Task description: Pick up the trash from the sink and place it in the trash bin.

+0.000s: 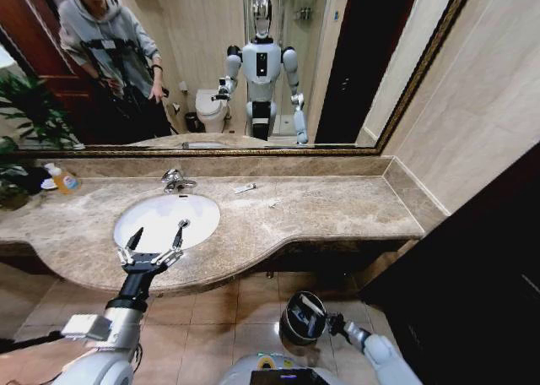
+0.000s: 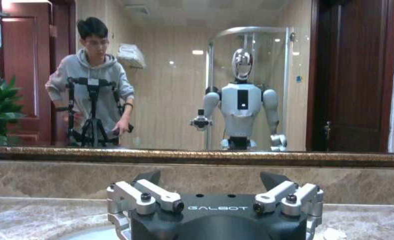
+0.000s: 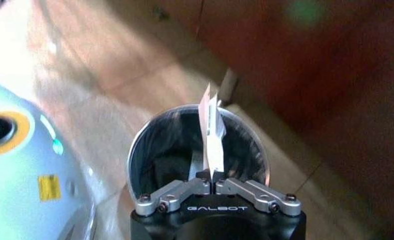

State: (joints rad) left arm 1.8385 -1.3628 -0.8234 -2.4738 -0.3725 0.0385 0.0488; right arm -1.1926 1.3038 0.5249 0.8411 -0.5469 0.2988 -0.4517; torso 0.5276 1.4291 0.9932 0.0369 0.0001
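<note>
Packet [image 3: 212,135]: a flat white piece of trash, standing upright over the bin's dark mouth.
Right gripper [image 3: 214,184]: low on the right, clamped on the packet's lower end.
Bin [image 1: 297,316]: on the floor, below the counter's near edge.
Release: judged best with the packet centred inside the rim, so it drops in cleanly.
Left gripper [image 1: 153,240]: fingers apart, at the sink's [image 1: 148,219] near rim.
Counter [image 1: 337,212]: two small white bits lie right of the faucet [image 1: 175,181].

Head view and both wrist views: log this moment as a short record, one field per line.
left end effector: open, empty, above the near edge of the sink
right end effector: shut on a flat white packet, over the trash bin on the floor
counter: small white items lie right of the faucet
orange-liquid bottle: far left of the counter
</note>
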